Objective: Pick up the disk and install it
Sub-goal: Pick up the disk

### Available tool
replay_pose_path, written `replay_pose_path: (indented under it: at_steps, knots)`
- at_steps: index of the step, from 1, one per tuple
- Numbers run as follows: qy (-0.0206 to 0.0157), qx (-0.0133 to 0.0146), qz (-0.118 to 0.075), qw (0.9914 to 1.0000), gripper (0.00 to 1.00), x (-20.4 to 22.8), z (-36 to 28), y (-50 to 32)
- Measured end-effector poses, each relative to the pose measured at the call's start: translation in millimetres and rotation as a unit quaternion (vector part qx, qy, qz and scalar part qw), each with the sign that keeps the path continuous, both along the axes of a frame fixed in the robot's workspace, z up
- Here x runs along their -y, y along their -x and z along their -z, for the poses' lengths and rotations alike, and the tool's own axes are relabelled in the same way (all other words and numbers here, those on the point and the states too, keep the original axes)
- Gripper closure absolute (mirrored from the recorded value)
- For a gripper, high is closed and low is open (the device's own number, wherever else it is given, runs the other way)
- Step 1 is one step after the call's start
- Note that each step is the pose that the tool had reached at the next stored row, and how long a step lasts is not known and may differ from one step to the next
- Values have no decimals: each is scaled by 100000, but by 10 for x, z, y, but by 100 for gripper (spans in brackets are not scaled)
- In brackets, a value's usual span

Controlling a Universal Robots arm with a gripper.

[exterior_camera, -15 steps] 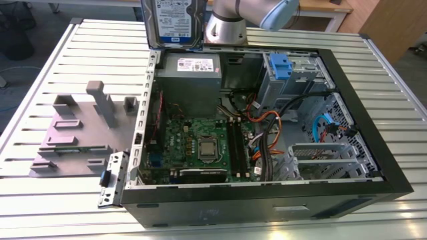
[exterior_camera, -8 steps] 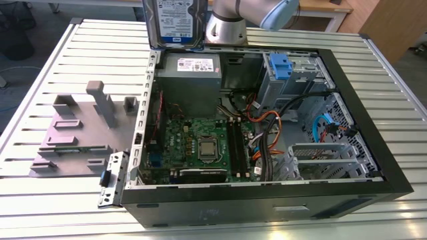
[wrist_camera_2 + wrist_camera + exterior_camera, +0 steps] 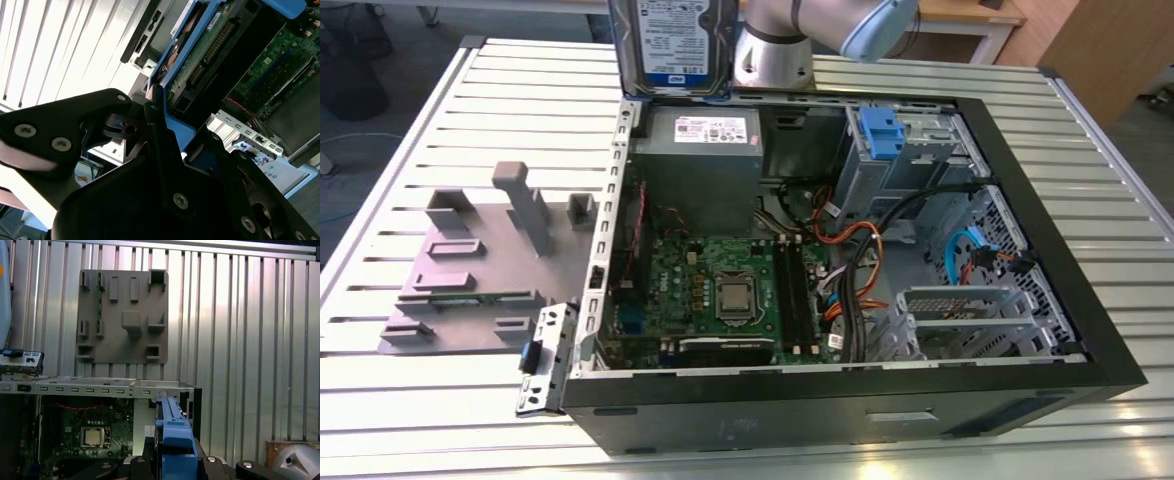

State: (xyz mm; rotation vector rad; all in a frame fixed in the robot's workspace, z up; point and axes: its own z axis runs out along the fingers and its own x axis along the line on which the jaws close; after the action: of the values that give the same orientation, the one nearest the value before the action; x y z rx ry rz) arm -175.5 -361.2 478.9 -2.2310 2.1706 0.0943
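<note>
The disk hangs upright above the far edge of the open computer case, its white-and-blue label facing the exterior view. In the second wrist view its green circuit-board side and blue carrier frame sit between black fingers. In the first wrist view the disk appears edge-on with its blue carrier, and my gripper is shut on it from both sides, above the case's rim.
Inside the case lie a grey power-supply box, a green motherboard, cables and a drive bay with a blue clip. A grey fixture plate rests on the slatted table at the exterior view's left. The arm stands behind the case.
</note>
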Motion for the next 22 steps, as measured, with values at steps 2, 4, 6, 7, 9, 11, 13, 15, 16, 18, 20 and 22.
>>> replay_pose_path:
  at_steps: [2,4,6,7,9,11,13,15,16,18,20,22]
  knots:
    - [-2,3,1,100000,63,0,0,-7]
    - [-2,3,2,100000,63,0,0,-14]
    - [-2,2,0,100000,63,0,0,-22]
    - [-2,3,-2,100000,63,0,0,-25]
    - [-4,3,1,100000,63,0,0,-32]
    - [-2,2,1,100000,63,0,0,-40]
    - [-1,4,0,100000,63,0,0,-48]
    - [-3,3,0,100000,63,0,0,-56]
    - [0,1,1,100000,63,0,0,-60]
    - [-1,0,1,100000,63,0,0,-68]
    - [-2,1,0,100000,63,0,0,-77]
    - [-3,3,-1,100000,63,0,0,-86]
